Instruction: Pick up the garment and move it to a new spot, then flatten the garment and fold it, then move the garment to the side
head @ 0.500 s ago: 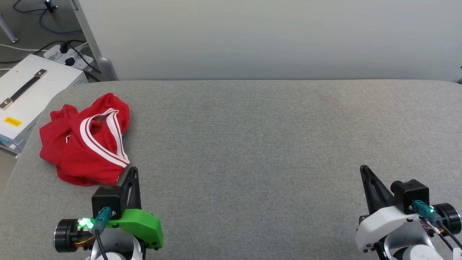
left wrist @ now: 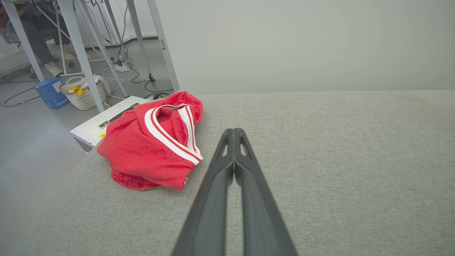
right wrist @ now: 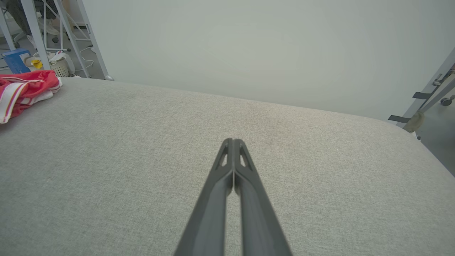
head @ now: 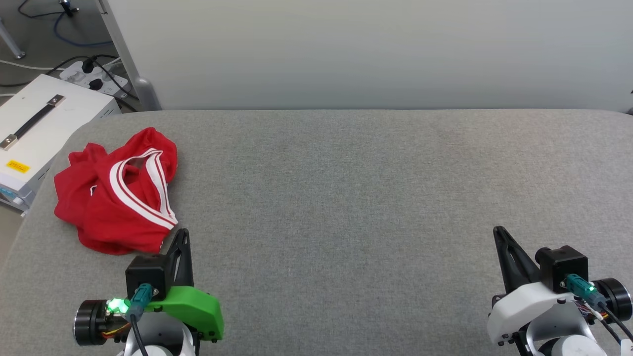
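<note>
Garment (head: pixel 116 193) lies crumpled just ahead-left of the closed left hand (head: pixel 184 231).

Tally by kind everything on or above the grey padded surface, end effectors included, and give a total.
Garment: 1
End effectors: 2, the left end effector and the right end effector
Total: 3

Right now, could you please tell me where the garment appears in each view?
Head view: the garment lies at the left on the grey table, just beyond the left tool.
Left wrist view: left of centre, beside the tool's tips.
Right wrist view: at the left edge.
Shared landmark: the metal leg at the pale wall's left end, behind the garment.
</note>
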Robot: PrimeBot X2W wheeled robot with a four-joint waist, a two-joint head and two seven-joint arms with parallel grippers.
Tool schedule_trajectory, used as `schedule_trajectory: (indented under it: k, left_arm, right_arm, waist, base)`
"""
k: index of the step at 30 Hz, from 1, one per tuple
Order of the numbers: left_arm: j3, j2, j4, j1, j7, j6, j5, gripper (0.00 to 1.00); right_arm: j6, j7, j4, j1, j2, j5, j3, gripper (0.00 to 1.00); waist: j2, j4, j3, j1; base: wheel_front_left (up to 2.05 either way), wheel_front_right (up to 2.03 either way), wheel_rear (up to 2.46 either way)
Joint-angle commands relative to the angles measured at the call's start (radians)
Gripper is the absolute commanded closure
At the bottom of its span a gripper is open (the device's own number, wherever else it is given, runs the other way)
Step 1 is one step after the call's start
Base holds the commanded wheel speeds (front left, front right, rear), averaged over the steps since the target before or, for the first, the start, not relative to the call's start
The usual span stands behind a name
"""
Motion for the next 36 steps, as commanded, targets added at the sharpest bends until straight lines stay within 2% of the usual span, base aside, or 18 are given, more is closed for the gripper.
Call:
schedule_trajectory:
  k: [1,11,12,13,14,15,16,17,36]
  left_arm:
    - [0.000,-0.005,-0.002,-0.018,-0.001,-0.003,0.010,1.00]
    - [0.000,-0.005,-0.002,-0.018,-0.001,-0.003,0.010,1.00]
    - [0.000,0.000,0.000,0.000,0.000,0.000,0.000,0.00]
    - [0.000,0.000,0.000,0.001,0.000,0.000,-0.001,0.00]
    - [0.000,0.000,0.000,0.001,0.000,0.000,-0.001,1.00]
    - [0.000,0.000,0.000,0.001,0.000,0.000,-0.001,0.00]
    - [0.000,0.000,0.000,0.001,-0.001,0.000,-0.001,1.00]
    - [-0.001,0.000,0.000,0.001,-0.002,0.001,-0.002,0.00]
    - [-0.029,-0.001,-0.003,-0.009,-0.042,0.023,-0.025,0.00]
  right_arm:
    - [-0.001,0.003,-0.005,-0.016,-0.001,-0.010,0.001,1.00]
    - [-0.001,0.003,-0.005,-0.016,-0.001,-0.010,0.001,1.00]
    - [0.000,0.000,0.000,0.000,0.000,0.000,0.000,0.00]
    - [0.000,0.000,0.000,0.000,0.000,0.001,0.000,0.00]
    - [0.000,0.000,0.000,0.000,0.000,0.002,-0.001,1.00]
    - [0.000,0.000,0.000,0.000,0.000,0.002,-0.001,0.00]
    - [0.000,-0.001,0.000,0.000,0.000,0.002,-0.001,1.00]
    - [0.000,-0.002,0.000,0.000,0.000,0.004,-0.001,0.00]
    - [0.000,-0.041,-0.022,0.002,0.000,0.064,-0.020,0.00]
  waist:
    - [0.0036,0.000,0.000,0.0000]
    - [0.0036,0.000,0.000,0.0000]
    - [0.0000,0.000,0.000,0.0000]
    - [0.0000,0.000,0.000,0.0000]
    - [0.0000,0.000,0.000,0.0000]
    - [0.0000,0.000,0.000,0.0000]
    - [0.0000,0.000,0.000,0.0000]
    - [0.0000,0.000,0.000,0.0000]
    - [0.0006,0.001,0.006,0.0000]
  base:
    - [0.00,0.00,0.00]
    - [0.00,0.00,0.00]
    - [0.00,0.00,0.00]
    - [0.00,0.00,0.00]
    - [0.00,0.00,0.00]
    - [0.00,0.00,0.00]
    - [0.00,0.00,0.00]
    - [0.00,0.00,0.00]
    - [0.00,0.00,0.00]
